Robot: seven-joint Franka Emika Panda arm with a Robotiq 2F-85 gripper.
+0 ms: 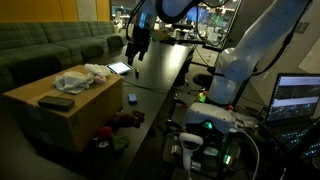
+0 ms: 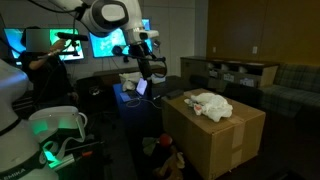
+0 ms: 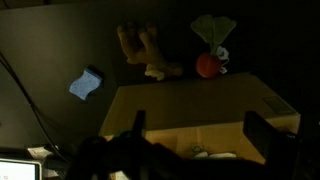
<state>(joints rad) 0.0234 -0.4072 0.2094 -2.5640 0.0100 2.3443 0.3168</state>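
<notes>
The pincer [image 1: 138, 47] hangs high with its fingers apart, holding nothing. The cloth [image 1: 80, 78] lies bunched on the cardboard surface [image 1: 40, 112], below the pincer and well apart from it. In the wrist view that surface spans the gap between the fingers.

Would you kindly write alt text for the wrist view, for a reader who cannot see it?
Seen from above in dim light, the open gripper hangs over a cardboard box. Beyond the box, against dark ground, lie a brown plush toy, a red and green toy and a small blue object.
</notes>
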